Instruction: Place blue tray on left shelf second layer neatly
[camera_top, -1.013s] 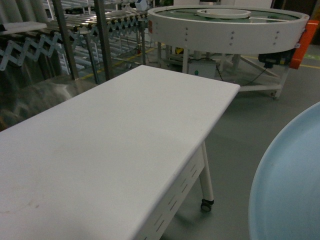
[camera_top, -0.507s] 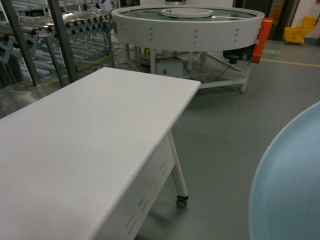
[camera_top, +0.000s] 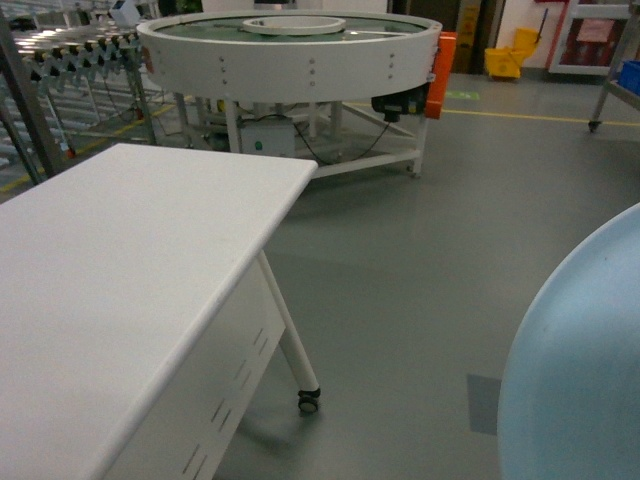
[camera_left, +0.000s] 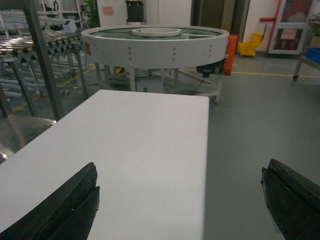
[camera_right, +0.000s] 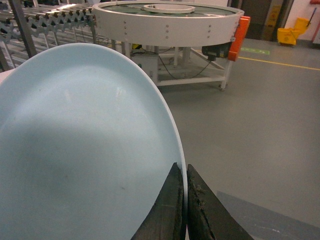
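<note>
The white table (camera_top: 120, 260) fills the left of the head view, the blue tray (camera_top: 580, 370) low right above the floor. The right gripper (camera_right: 185, 200) pinches the tray's rim — tray edge-up. The left gripper (camera_left: 180, 200) hangs over the table — fingers (camera_left: 65, 205) spread wide, holding nothing.

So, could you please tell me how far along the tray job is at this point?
Done: the blue tray is picked up, its rim pinched in the right gripper and carried clear of the white table. In hand: it is being carried; the left gripper is open and empty above the table. Left: no shelf tier holds the tray, so finding the left shelf's second layer and setting it in neatly remain.
</note>
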